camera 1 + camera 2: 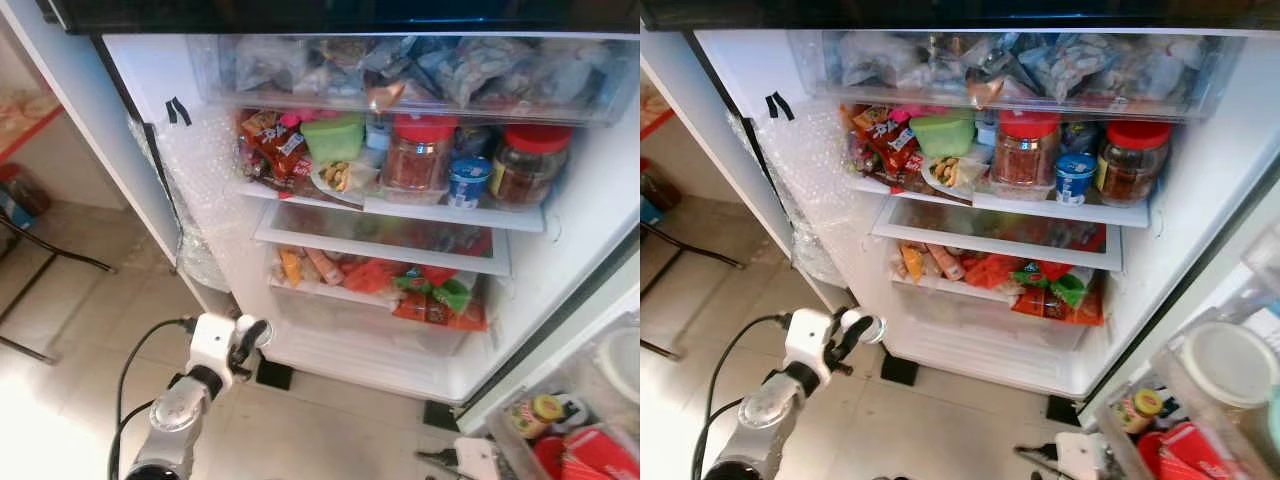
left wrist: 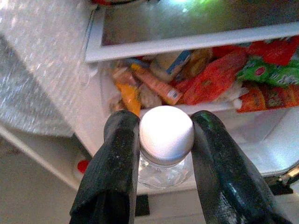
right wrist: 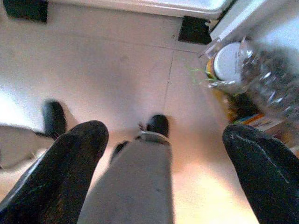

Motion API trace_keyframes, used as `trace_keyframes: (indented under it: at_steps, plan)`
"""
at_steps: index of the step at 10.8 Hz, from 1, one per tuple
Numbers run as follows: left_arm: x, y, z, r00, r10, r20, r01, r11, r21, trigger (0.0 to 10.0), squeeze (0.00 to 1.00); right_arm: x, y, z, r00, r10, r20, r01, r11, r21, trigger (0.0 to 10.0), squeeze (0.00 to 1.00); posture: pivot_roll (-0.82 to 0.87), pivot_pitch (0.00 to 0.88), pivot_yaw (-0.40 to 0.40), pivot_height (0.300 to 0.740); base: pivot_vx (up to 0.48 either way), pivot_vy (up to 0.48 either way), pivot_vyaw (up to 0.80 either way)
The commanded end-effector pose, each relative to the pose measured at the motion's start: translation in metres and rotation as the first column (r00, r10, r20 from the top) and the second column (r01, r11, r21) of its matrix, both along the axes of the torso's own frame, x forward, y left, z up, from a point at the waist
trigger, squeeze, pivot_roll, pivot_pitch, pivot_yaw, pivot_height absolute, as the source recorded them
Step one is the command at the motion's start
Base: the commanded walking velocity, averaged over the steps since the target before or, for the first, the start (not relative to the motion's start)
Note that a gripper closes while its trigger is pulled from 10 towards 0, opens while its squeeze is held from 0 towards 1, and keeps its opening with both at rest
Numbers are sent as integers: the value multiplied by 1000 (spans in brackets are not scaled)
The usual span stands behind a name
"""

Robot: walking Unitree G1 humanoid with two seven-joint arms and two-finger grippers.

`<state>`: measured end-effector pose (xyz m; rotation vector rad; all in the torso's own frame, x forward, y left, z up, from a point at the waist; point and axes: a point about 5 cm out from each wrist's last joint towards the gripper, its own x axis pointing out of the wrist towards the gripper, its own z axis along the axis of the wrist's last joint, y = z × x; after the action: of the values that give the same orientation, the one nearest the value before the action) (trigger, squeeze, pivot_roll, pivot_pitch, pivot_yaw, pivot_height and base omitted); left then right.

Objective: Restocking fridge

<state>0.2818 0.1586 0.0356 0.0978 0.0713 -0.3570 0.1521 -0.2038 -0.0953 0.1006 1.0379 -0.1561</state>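
Robot's left gripper (image 2: 166,161) holds a small clear bottle (image 2: 165,154) in front of an open fridge (image 1: 170,75).

The gripper's two black fingers (image 2: 114,172) press against either side of the bottle just under its white cap (image 2: 166,134); in the head views, the bottle sits low at the fridge's left front corner, just outside the lowest drawer (image 1: 370,345). Beyond it, a drawer (image 2: 140,109) is packed with orange, red and green snack packets (image 2: 212,79) under a white-framed glass shelf (image 1: 380,235). Higher up, a shelf carries two red-lidded jars (image 1: 418,150), a green tub (image 1: 333,137) and a small blue-lidded cup (image 1: 468,180). The right gripper (image 3: 163,154) hangs with its fingers spread wide above the tiled floor (image 3: 117,60), near the door bin (image 1: 560,420) holding jars.
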Motion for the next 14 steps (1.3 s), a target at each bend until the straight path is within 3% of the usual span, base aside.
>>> trace_keyframes:
  at_steps: [1,7,11,14]
  plan:
    - [-2,-1,1,1000,-12,0,12,1000,-3,10000,0,0,6,-1,999,-49,19,48,998,51,10000,0,74,122,114,740,0,0,0]
    - [13,7,11,995,99,13,-98,994,-42,10000,0,22,-2,11,984,-121,129,108,989,99,10000,0,43,71,102,740,0,0,0]
    - [14,8,18,996,77,39,-75,996,-37,10000,0,14,-2,7,991,-79,106,69,994,90,10000,0,74,87,104,740,0,0,0]
    - [9,-1,19,999,25,39,-23,998,-56,10000,0,5,-1,4,992,-72,106,63,994,88,10000,0,104,139,83,740,0,0,0]
